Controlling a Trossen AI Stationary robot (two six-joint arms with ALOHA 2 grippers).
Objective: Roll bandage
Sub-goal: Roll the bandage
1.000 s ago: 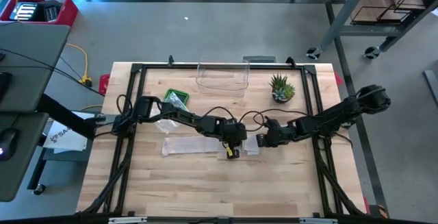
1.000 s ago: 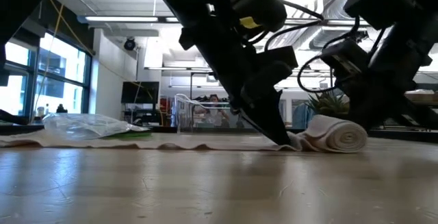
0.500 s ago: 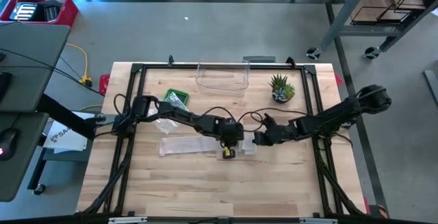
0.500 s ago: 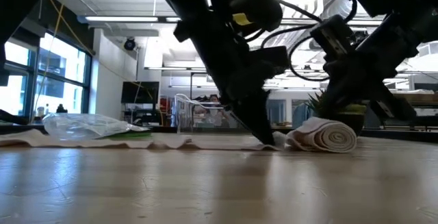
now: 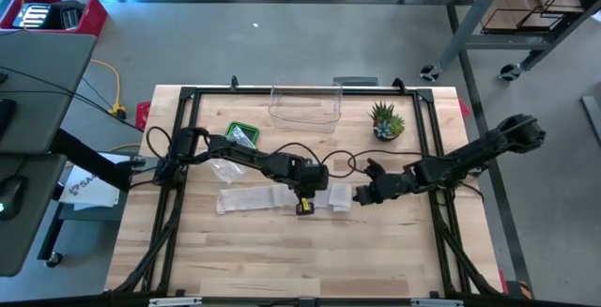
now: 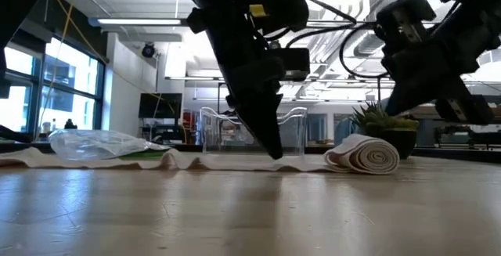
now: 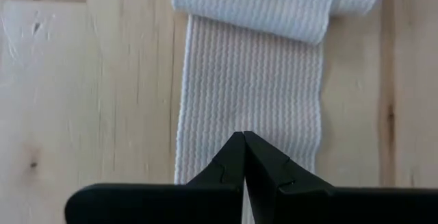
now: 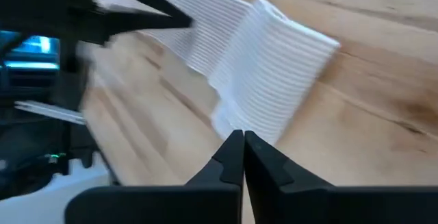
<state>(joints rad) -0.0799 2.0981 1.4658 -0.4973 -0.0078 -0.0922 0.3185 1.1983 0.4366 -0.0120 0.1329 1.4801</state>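
While both arms are reaching in over the middle of the counter [image 5: 282,260], the bandage [image 5: 272,198] is lying flat along its centre, running from a loose end toward the left edge to a rolled-up end [image 6: 366,155] toward the right. Left gripper [image 5: 304,197] is sitting closed, fingertips together, tip raised just above the flat strip short of the roll; it is clear of the fabric, not gripping it. The wrist view is showing the pinched fingers [image 7: 244,157] meeting over the ribbed weave, with the roll [image 7: 274,1] just ahead. Right gripper [image 5: 360,196] is also closed and holding nothing, hovering just beside the roll on its right side; in the low view it is sitting above and behind the roll, not touching it. The strip is rippling slightly near the left end.

Toward the back edge: clear plastic container [image 5: 305,106] at centre, small potted plant [image 5: 386,121] toward the back right corner, green tray [image 5: 236,135] with a crumpled plastic bag [image 6: 102,143] toward the back left.
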